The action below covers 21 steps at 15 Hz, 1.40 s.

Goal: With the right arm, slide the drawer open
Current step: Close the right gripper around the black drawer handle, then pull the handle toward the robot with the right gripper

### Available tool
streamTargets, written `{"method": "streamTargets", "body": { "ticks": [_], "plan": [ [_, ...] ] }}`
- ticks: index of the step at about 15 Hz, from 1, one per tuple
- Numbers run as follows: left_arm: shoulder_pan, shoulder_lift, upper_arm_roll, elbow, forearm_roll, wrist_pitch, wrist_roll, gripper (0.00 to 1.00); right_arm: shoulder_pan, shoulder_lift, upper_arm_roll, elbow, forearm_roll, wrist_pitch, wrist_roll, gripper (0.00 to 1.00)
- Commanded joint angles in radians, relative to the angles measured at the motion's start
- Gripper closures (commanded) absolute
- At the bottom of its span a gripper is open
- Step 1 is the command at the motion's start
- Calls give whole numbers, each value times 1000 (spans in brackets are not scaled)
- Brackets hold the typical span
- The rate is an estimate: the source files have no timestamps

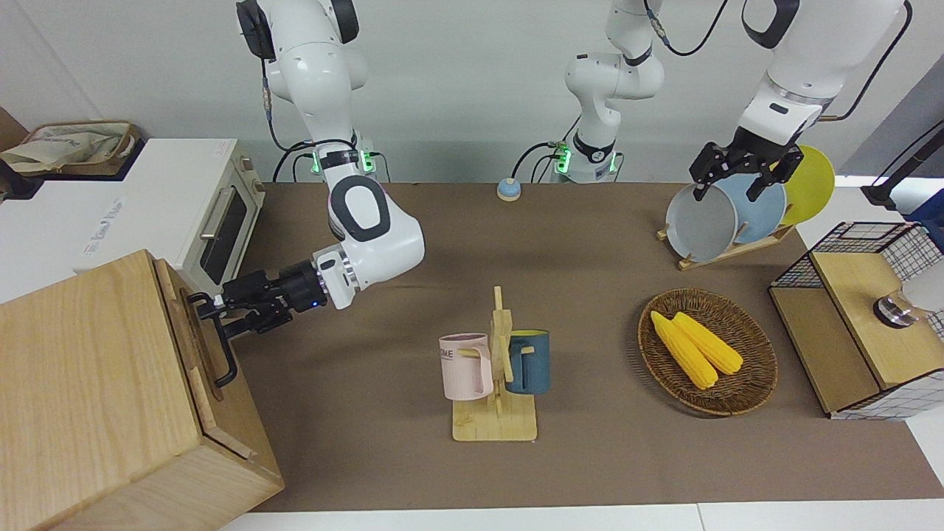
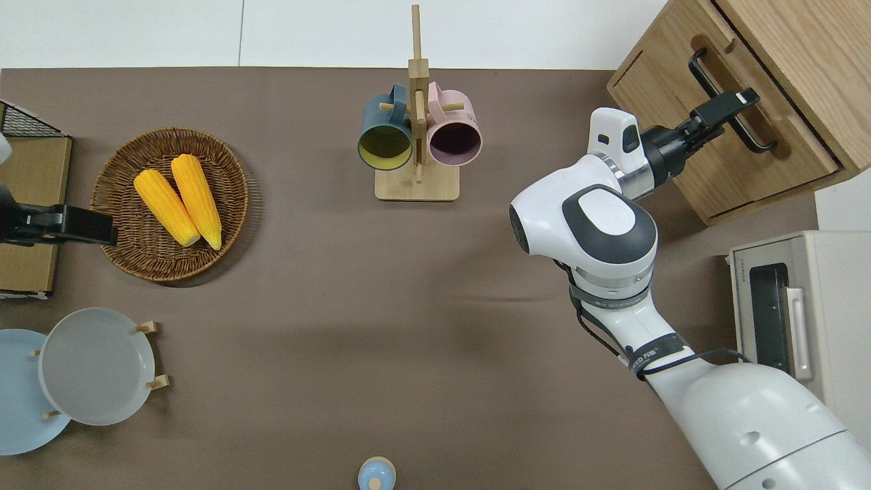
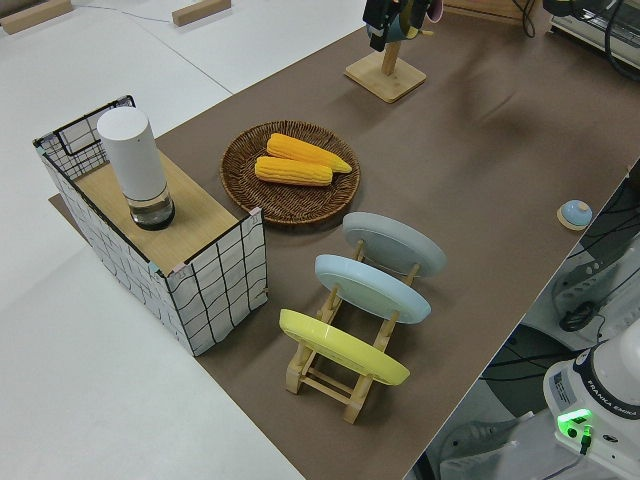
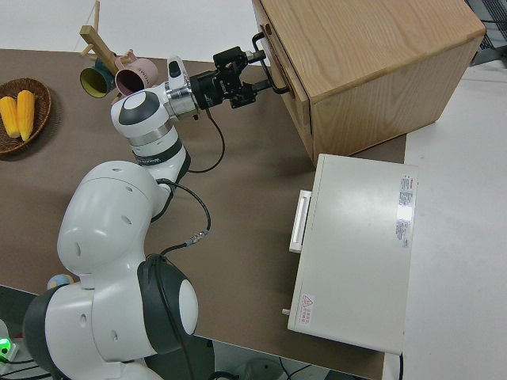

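Note:
The drawer (image 1: 193,346) is the wide light-wood front high on the large pale wooden box (image 1: 81,383) at the right arm's end of the table. Its front lies close against the box. Its black bar handle (image 1: 221,352) also shows in the overhead view (image 2: 714,85) and the right side view (image 4: 269,70). My right gripper (image 1: 219,315) is open. One finger is above and one below the handle's middle, as the overhead view (image 2: 736,103) and the right side view (image 4: 255,73) also show. My left gripper (image 1: 741,177) is parked and open.
A white toaster oven (image 1: 214,214) stands beside the box, nearer to the robots. A mug rack (image 1: 494,369) with two mugs stands mid-table. A basket of corn (image 1: 708,350), a plate rack (image 1: 737,214) and a wire-grid cabinet (image 1: 855,324) are toward the left arm's end.

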Motion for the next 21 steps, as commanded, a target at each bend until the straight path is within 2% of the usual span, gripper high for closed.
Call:
{"method": "streamTargets", "body": {
  "ticks": [1, 2, 4, 8, 13, 21],
  "plan": [
    [-17, 12, 16, 20, 15, 1, 6, 5, -14, 0, -3, -11, -39, 29, 12, 720],
    [-17, 12, 16, 20, 14, 1, 6, 2, -12, 0, -3, -9, -38, 29, 9, 896],
    [-17, 12, 16, 20, 14, 1, 6, 5, -6, -2, -3, -8, -28, 23, 9, 992],
    [-17, 12, 16, 20, 14, 1, 6, 2, 14, -5, -1, -8, -21, 8, 6, 1000],
    [-17, 12, 16, 20, 14, 1, 6, 5, 52, -19, 8, -6, 80, -49, 7, 1000],
    [-17, 12, 16, 20, 14, 1, 6, 5, 169, -34, 16, -1, 159, -167, 3, 1000]
  ]
}}
